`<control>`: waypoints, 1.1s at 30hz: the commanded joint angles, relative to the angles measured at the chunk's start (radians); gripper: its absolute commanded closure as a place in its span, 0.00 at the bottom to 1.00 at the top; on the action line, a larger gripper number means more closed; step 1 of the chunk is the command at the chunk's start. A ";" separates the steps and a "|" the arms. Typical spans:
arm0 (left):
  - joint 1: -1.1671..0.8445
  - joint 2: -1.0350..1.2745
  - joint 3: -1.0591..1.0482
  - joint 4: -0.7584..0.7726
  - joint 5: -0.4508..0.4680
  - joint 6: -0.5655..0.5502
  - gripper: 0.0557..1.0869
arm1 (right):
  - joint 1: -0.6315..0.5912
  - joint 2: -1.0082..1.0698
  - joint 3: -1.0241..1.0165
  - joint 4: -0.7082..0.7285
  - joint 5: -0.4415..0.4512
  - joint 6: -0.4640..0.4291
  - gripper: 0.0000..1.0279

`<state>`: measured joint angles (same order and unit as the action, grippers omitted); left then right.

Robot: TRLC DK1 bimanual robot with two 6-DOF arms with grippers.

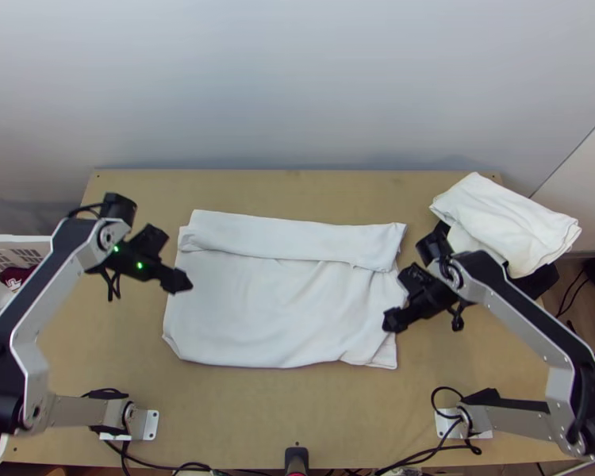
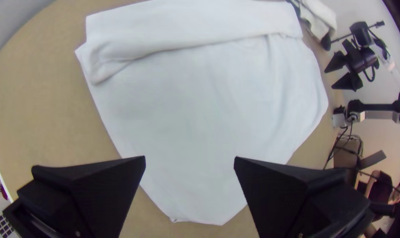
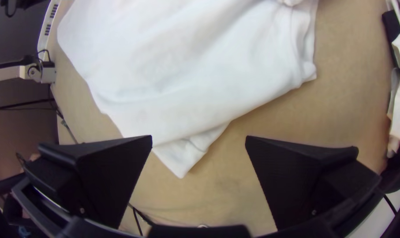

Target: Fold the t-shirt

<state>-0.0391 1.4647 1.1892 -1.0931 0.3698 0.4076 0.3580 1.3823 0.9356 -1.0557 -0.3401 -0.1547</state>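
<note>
Top view shows us the t-shirt (image 1: 274, 309) mid-way across the table (image 1: 297, 412), 12 o'clock band folded in, left tool (image 2: 189, 159) at 9 and right tool (image 3: 199, 138) at 3, both spread; the second fold, we judge, needs the 6 o'clock corners pinched

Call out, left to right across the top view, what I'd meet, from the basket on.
White basket → left hand → white t-shirt, spread with its far edge folded over → right hand → pile of white cloth.
</note>
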 commanded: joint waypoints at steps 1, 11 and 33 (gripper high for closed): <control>-0.090 -0.138 -0.129 -0.024 -0.083 0.076 0.05 | 0.090 -0.071 -0.078 -0.040 0.001 0.001 0.05; -0.107 -0.187 -0.226 0.062 -0.134 -0.006 0.05 | 0.107 -0.065 -0.096 -0.009 0.003 0.032 0.05; -0.180 -0.340 -0.300 0.045 -0.138 -0.148 0.05 | 0.068 -0.131 -0.089 -0.003 0.001 0.047 0.05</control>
<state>-0.2142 1.1904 0.9329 -1.0466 0.2306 0.2840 0.4259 1.2942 0.8650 -1.0595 -0.3393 -0.1154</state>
